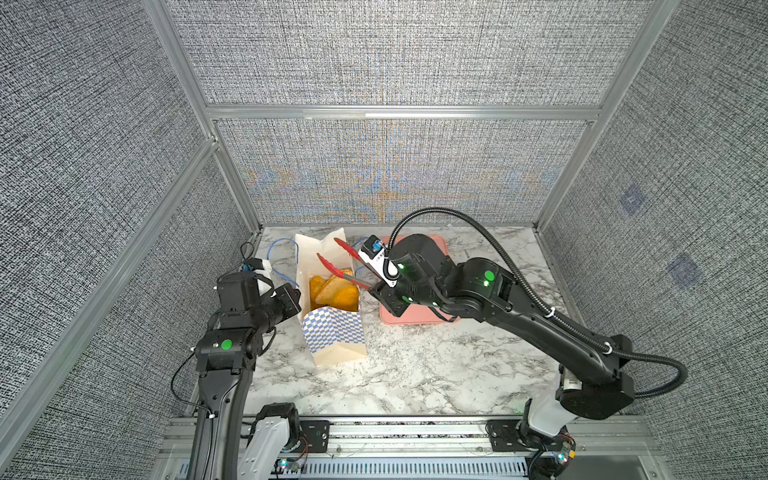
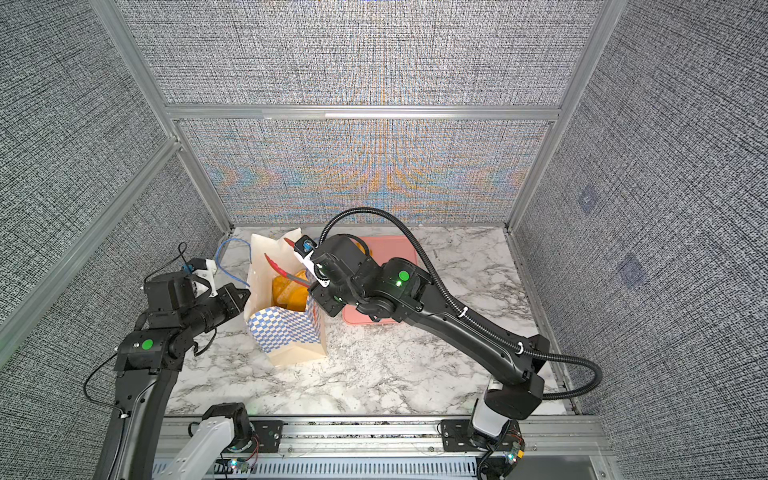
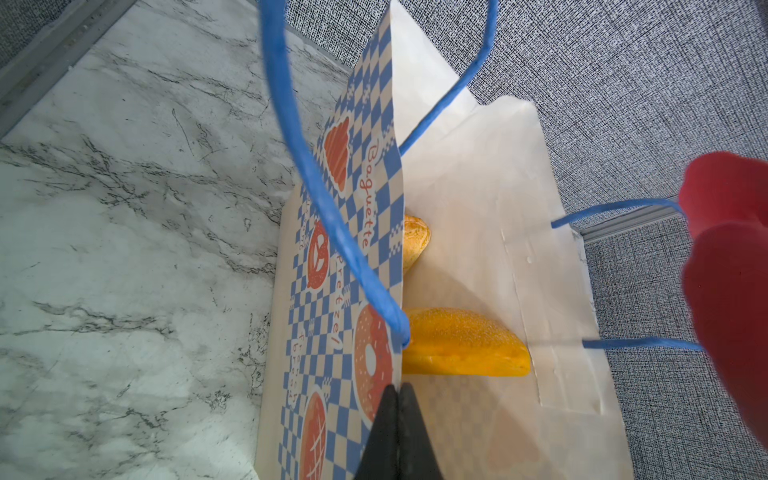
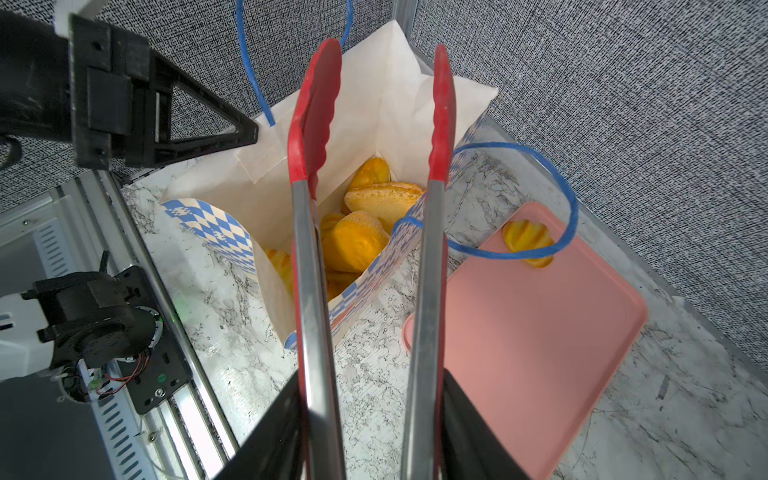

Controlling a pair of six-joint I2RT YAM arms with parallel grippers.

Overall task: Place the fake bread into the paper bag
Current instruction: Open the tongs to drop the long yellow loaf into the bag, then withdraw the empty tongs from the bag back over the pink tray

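fake bread point(image 4: 357, 245) in paper bag point(image 1: 332, 332) ahead of right gripper point(image 4: 372, 419) | roll point(image 4: 528, 243) on tray point(image 4: 540, 353) beside that gripper

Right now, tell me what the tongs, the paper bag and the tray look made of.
The tongs: brushed metal arms, grey sheen; red tips probably silicone, matte, scalloped. The paper bag: thin matte paper, creased and folded. The tray: likely plastic, smooth pink, moulded raised rim.

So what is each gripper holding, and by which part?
Left gripper pinches the paper bag by the rim of its checkered wall. Right gripper holds the red tongs by their metal arms.
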